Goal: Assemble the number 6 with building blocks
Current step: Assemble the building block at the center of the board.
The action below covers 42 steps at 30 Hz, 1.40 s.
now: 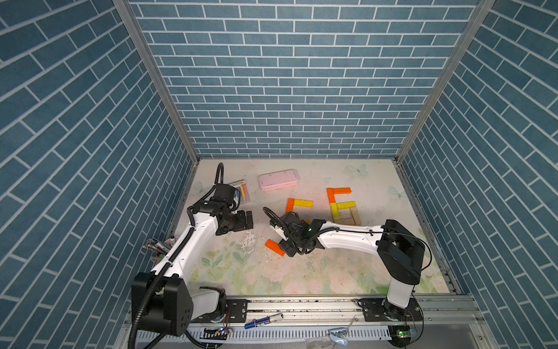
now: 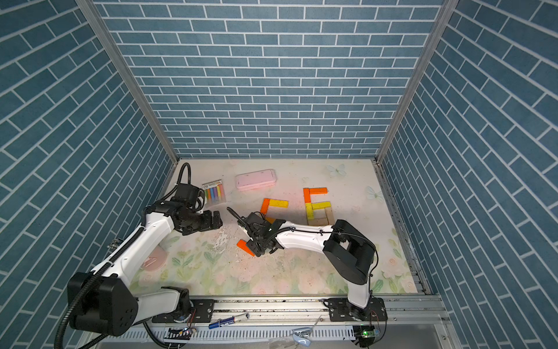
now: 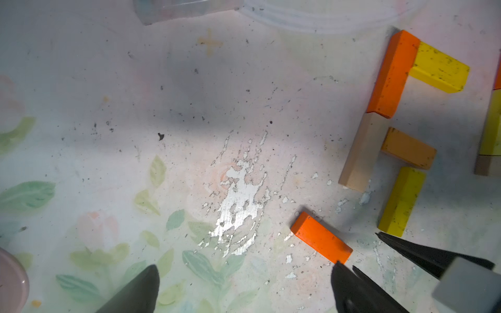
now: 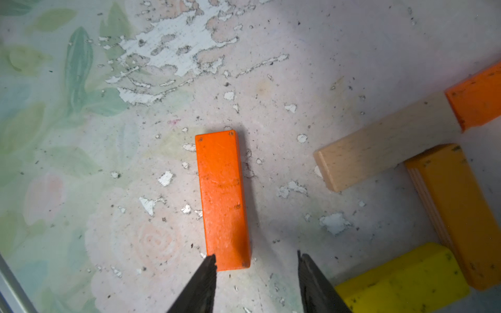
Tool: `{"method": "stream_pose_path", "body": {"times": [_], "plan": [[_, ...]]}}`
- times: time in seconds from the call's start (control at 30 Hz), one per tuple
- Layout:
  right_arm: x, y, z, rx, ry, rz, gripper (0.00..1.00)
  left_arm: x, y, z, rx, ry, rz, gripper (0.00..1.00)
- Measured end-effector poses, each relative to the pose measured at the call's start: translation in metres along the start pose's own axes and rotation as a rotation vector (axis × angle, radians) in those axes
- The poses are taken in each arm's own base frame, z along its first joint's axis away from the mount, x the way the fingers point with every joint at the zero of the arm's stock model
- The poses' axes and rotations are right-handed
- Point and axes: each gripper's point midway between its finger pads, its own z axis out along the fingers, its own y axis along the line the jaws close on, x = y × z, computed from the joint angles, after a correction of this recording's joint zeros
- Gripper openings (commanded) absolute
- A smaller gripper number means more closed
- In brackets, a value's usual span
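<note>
Top views: loose orange block (image 1: 274, 247) flat on table (image 1: 241, 278), in front of half-built figure (image 1: 299, 204). Finished number 6 (image 1: 342, 205) further right. Right gripper (image 2: 255, 249) low at block's end.
Left wrist: left gripper (image 3: 244, 267) spread wide, nothing between.
Right wrist: right gripper (image 4: 256, 254) parted around block's (image 4: 222, 197) end. One fingertip (image 4: 206, 271) at corner, other clear. No pinch.

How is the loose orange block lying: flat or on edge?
Flat. The orange block lies broad face up on the table.
</note>
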Motion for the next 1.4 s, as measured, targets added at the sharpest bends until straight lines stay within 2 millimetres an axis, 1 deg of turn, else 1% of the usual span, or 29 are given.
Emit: {"method": "stream_pose_path", "body": {"times": [0.17, 0.4, 0.57, 0.73, 0.87, 1.0, 1.17, 1.3, 1.4], "plan": [[-0.003, -0.001, 0.0, 0.008, 0.004, 0.0, 0.49, -0.004, -0.008, -0.012, 0.055, -0.062, 0.024, 0.99], [-0.007, -0.001, 0.0, 0.017, 0.017, -0.003, 0.47, -0.008, -0.016, -0.01, 0.156, -0.068, 0.007, 0.99], [-0.008, -0.002, -0.001, 0.028, 0.024, -0.004, 0.46, -0.009, -0.014, -0.01, 0.185, -0.071, -0.014, 0.99], [-0.001, -0.004, 0.001, 0.041, 0.062, -0.006, 0.44, -0.015, -0.009, -0.014, 0.19, -0.099, -0.034, 0.99], [0.001, -0.005, 0.002, 0.049, 0.086, -0.015, 0.43, -0.018, -0.005, -0.017, 0.187, -0.119, -0.049, 0.99], [0.001, -0.004, 0.003, 0.051, 0.106, -0.023, 0.43, -0.019, -0.004, -0.018, 0.194, -0.125, -0.053, 0.99], [-0.004, 0.003, 0.007, 0.046, 0.118, -0.037, 0.42, -0.018, -0.003, -0.017, 0.198, -0.12, -0.06, 0.99], [-0.012, 0.012, 0.009, 0.037, 0.118, -0.053, 0.42, -0.018, -0.001, -0.018, 0.194, -0.129, -0.066, 0.99], [-0.016, 0.019, 0.014, 0.032, 0.117, -0.063, 0.42, -0.021, 0.006, -0.021, 0.168, -0.147, -0.082, 0.99]]}}
